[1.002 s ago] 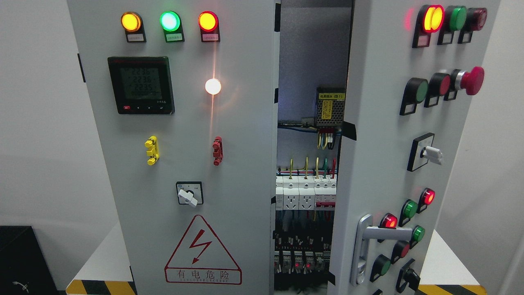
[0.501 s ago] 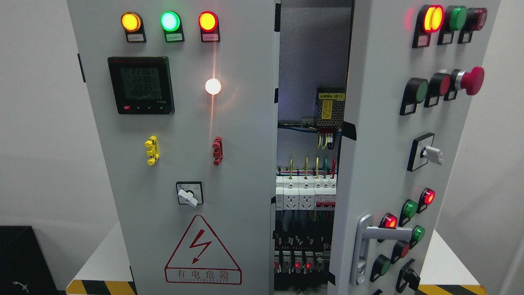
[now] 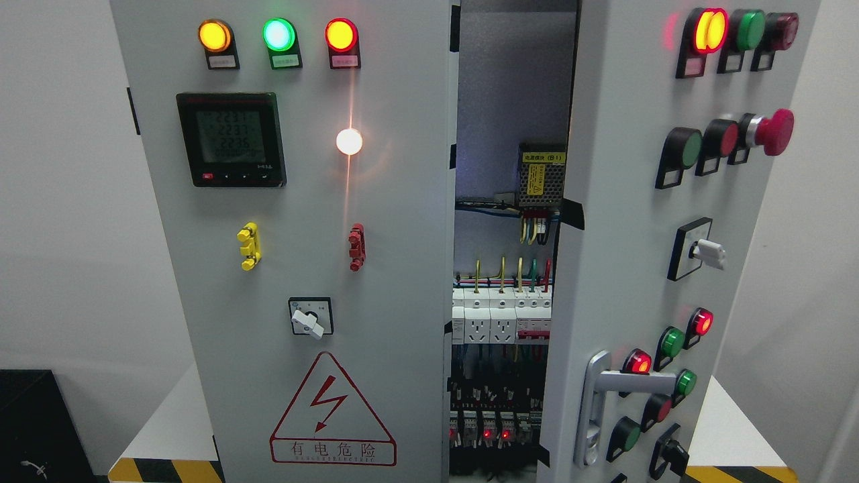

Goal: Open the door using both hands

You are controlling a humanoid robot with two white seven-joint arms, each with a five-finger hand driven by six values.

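Note:
A grey electrical cabinet fills the head view. Its left door looks shut and carries three lit lamps, a digital meter, a rotary switch and a red warning triangle. Its right door stands swung out toward me, with a silver lever handle low on its left edge and several buttons and lamps. Between the doors a gap shows wiring, breakers and sockets. Neither of my hands shows in the view.
The cabinet stands on a white platform with yellow-black hazard tape along its front edge. A black box sits at the lower left. A red mushroom button juts out from the right door. White walls lie behind.
The digits on the meter have changed. The doors have not moved.

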